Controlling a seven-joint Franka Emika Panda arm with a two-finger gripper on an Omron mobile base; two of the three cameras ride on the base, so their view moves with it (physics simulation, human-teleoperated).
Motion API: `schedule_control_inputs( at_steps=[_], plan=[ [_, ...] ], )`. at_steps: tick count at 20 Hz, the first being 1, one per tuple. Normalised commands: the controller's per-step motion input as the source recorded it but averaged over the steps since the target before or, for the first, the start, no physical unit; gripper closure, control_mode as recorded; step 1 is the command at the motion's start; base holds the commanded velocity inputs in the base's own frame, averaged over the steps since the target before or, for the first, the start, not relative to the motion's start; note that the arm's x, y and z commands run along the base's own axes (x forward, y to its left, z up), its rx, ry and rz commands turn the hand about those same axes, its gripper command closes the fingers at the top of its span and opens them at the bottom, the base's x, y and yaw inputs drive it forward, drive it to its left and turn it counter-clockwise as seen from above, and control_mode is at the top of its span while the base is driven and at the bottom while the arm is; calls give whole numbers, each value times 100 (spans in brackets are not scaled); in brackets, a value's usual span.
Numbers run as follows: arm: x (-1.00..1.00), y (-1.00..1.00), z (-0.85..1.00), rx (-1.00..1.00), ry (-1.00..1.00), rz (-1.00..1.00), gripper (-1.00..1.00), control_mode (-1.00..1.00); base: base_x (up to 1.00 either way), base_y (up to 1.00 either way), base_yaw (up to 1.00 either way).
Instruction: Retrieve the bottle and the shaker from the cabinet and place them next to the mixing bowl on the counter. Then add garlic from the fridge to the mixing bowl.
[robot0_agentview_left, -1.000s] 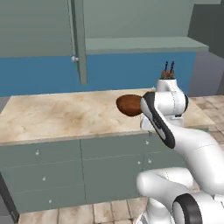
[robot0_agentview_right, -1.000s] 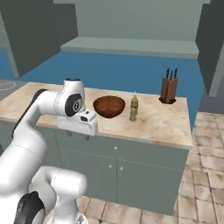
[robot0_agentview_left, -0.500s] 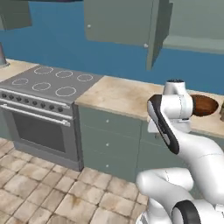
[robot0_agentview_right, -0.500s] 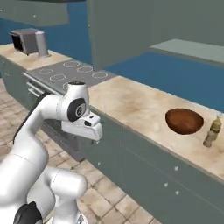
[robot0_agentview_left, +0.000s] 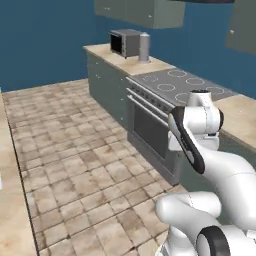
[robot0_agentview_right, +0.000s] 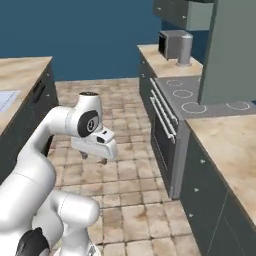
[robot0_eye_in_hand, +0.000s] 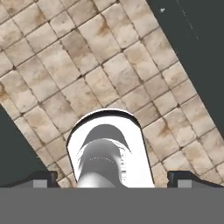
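Base turned: one stove (robot0_agentview_left: 185, 87) ahead

You see a stove (robot0_agentview_left: 181, 86) with oven (robot0_agentview_right: 161, 132), a microwave (robot0_agentview_left: 125, 42) beyond it, over tiled floor (robot0_agentview_left: 75, 165).

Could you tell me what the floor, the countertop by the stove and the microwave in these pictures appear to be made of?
The floor looks like matte stone or ceramic tile: square beige-brown pieces with dark grout lines. The countertop appears to be polished marble or a marble-look laminate, judging by its beige surface with faint brownish mottling. The microwave seems to be brushed grey metal with a dark glass front, though the rendering leaves that open.
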Motion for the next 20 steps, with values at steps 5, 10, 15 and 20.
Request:
schedule_control_inputs(
  at_steps=[5,10,15,20],
  plan=[
    [0,0,0,0,0,0,-100,100,1,0,100],
    [0,0,0,0,0,0,-100,100,0,0,100],
    [0,0,0,0,0,0,-100,100,-2,0,100],
    [0,0,0,0,0,0,-100,100,-7,0,100]
  ],
)
